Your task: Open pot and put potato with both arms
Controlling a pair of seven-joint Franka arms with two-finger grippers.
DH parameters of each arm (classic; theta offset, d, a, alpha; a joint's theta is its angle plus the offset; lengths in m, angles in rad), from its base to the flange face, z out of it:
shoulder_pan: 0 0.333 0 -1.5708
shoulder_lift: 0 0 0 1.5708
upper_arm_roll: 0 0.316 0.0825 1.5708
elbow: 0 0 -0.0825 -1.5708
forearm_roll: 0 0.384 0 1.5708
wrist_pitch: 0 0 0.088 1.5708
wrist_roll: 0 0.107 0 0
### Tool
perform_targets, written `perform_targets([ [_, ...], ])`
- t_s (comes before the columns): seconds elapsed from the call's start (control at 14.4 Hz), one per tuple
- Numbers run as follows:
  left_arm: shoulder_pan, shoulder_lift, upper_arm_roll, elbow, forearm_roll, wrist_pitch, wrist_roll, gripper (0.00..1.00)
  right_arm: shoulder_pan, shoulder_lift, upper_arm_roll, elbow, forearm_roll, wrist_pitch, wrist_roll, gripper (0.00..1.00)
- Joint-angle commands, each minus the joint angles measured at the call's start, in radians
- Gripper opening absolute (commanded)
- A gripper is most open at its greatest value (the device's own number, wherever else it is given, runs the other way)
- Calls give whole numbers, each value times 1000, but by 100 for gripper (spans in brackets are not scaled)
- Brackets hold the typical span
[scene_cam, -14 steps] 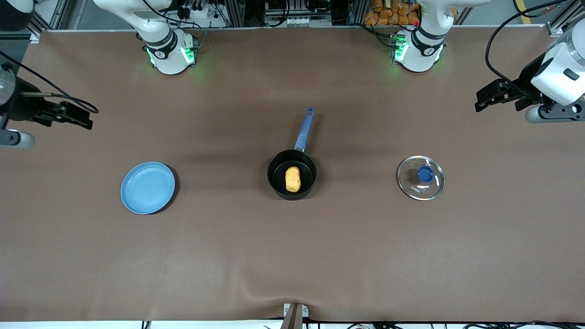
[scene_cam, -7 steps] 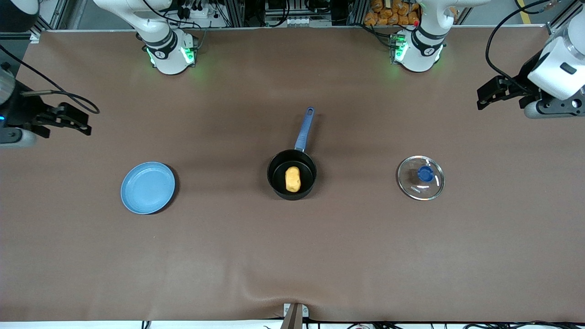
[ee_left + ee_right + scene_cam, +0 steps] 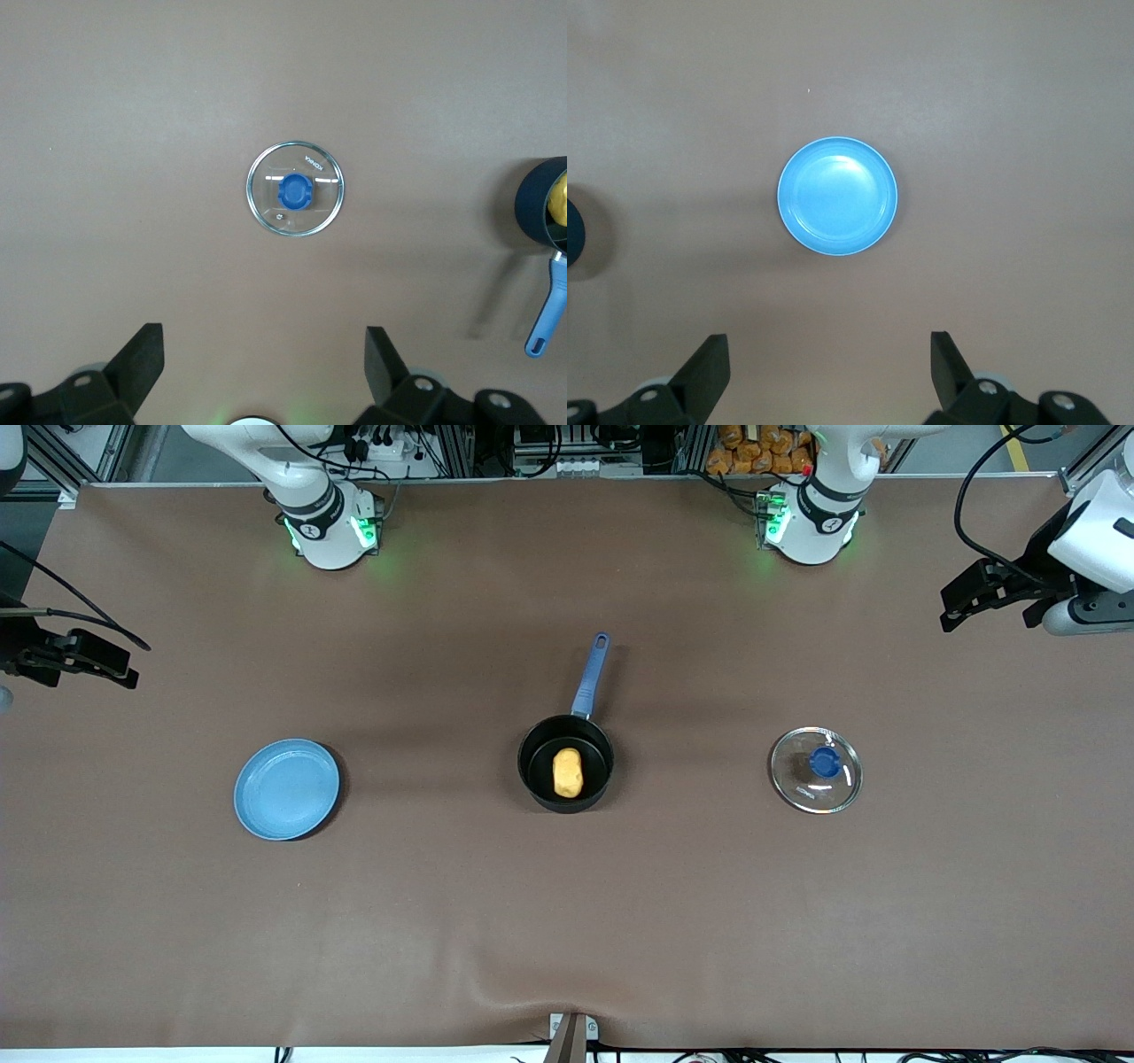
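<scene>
Currently the lumpy yellow-orange potato (image 3: 567, 772) lies inside the small black saucepan with the blue handle (image 3: 578, 726) at frame centre on the desk (image 3: 567, 921); its clear glass lid (image 3: 816, 770) lies well apart. Both steps appear complete. Left hand (image 3: 957, 609), upper right, and right hand (image 3: 113, 666), at the frame's left edge, hang spread and empty; no further move appears required.

Matt brown cover, glossy plate, clear glass lid

The table (image 3: 567, 921) wears a smooth, matt brown sheet, faintly rippled along the front edge. The pot (image 3: 534, 766) looks like dull black metal, its handle (image 3: 589, 677) smooth blue plastic. Inside, the potato (image 3: 567, 772) shows a matt yellow-orange skin. The lid (image 3: 815, 770) is clear shiny glass with a metal-looking rim and a blue plastic knob (image 3: 295, 190). The plate (image 3: 837, 196) gleams, smooth glossy blue. Both grippers, left gripper (image 3: 264, 367) and right gripper (image 3: 830, 372), look matt black plastic.
</scene>
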Motion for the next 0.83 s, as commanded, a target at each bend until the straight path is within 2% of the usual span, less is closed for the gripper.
perform_targets([
  [0.0, 13, -1, -15, 8, 18, 14, 2, 100, -2, -32, 6, -27, 19, -13, 2, 100],
  [0.76, 11, 14, -15, 19, 15, 2, 5, 100, 0, -30, 9, -22, 19, -25, 49, 100],
])
